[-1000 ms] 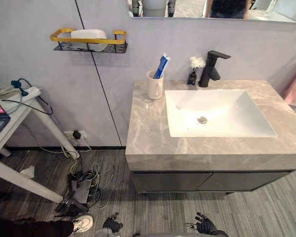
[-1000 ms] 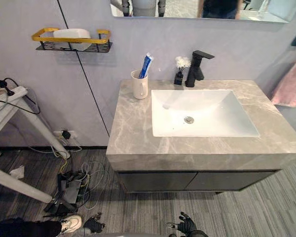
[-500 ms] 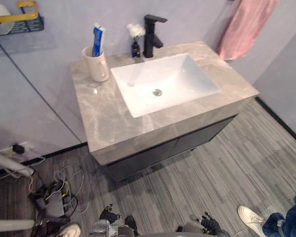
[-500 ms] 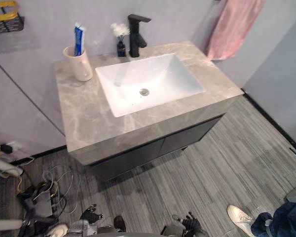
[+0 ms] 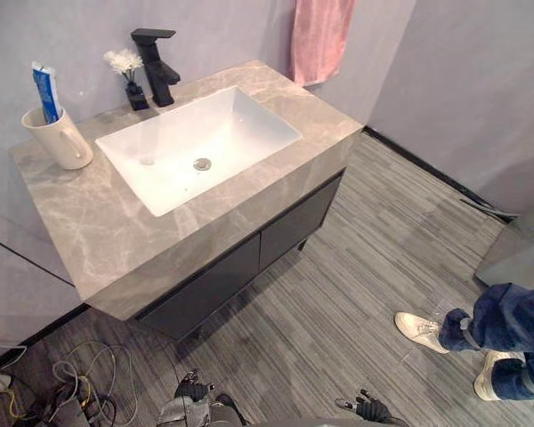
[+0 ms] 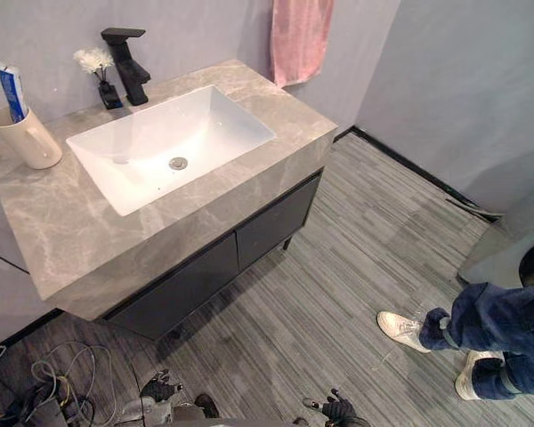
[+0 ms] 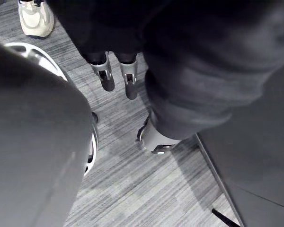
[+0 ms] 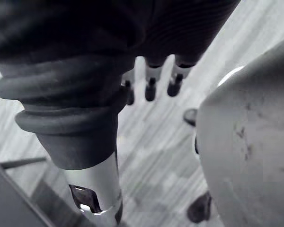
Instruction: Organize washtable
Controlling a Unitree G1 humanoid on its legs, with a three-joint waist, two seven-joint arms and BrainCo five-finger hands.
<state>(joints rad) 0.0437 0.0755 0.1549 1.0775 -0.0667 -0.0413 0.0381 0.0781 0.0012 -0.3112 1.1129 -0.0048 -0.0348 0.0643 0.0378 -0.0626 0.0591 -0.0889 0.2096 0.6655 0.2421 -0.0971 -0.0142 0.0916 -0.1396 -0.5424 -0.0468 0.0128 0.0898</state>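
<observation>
The grey marble washtable stands by the wall with a white sink set in it. A cream cup holding a blue toothpaste tube sits at the counter's left back corner. A black faucet and a small dark vase with white flowers stand behind the sink. My left hand and right hand hang low over the floor, far from the counter. In the wrist views the left hand's fingers and the right hand's fingers are relaxed and hold nothing.
A pink towel hangs on the wall right of the counter. A person's legs in blue trousers and pale shoes stand on the floor at the right. Loose cables lie on the floor at the lower left.
The camera has swung to the right: the washtable now sits at the picture's left, the wall shelf has left the picture, and more of the person's legs shows. Both hands stay low.
</observation>
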